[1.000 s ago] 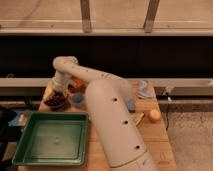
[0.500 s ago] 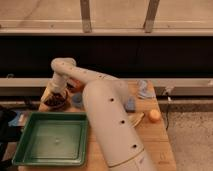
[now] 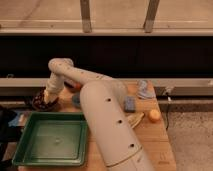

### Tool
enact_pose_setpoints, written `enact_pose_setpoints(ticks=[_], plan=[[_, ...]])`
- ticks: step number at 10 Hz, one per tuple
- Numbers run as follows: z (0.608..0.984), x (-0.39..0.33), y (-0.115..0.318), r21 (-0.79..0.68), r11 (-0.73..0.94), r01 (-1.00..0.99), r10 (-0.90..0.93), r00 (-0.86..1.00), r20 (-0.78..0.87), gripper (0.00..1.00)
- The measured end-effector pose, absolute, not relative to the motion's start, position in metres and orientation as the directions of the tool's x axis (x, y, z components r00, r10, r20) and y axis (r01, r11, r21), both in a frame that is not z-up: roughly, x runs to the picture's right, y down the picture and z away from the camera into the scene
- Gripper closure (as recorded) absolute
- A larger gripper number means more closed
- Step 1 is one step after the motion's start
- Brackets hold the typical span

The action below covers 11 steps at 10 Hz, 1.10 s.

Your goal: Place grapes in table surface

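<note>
plainly, the gripper point(image 3: 48, 98) hangs at the far left corner of the desk point(image 3: 156, 146), low over the purple-maroon bowl point(image 3: 37, 106); whether it is released, clenched or grasping anything i cannot tell, since the wrist covers it; the grapes point(image 3: 41, 100) read only as a dark red mass at the bowl, right under the gripper, and i cannot tell whether they lie in the bowl or are lifted off it; judged from that, the placing on bare wood is not yet done; the chief risk is a weak hold on a loose cluster: berries could tear off or the bunch could slip on the way, landing in the bowl or in the green tray point(image 3: 50, 141) just in front of it, neither of which is the desk; a second risk is dragging the bowl, which sits near the left and back edges, and tipping it off; open room is scarce on the left, where the tray fills the near side and only a narrow strip shows between bowl and tray; the arm's own bulk lies across the middle; bare planks show on the near right, in front of the orange fruit point(image 3: 154, 115) and the blue block point(image 3: 130, 104); the right edge lies close beyond the fruit, so a placement there should stay inboard.
</note>
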<state>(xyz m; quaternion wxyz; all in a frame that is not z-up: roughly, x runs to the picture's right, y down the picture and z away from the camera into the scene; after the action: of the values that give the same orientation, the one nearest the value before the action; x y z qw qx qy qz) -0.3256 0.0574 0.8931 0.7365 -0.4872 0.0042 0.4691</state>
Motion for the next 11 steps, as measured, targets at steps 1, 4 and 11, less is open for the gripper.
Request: enact_pose_setpoints(ticks=[1,4,11], plan=[[0.893,-0.327,0.058,-0.717,0.086,-0.692,0.685,0.564,-0.462,0.9],[0.894,-0.322,0.056,-0.715,0.082,-0.694,0.689,0.558,-0.463,1.0],[0.871,-0.286,0.004,-0.676,0.093,-0.731,0.775,0.479,-0.411,1.0]])
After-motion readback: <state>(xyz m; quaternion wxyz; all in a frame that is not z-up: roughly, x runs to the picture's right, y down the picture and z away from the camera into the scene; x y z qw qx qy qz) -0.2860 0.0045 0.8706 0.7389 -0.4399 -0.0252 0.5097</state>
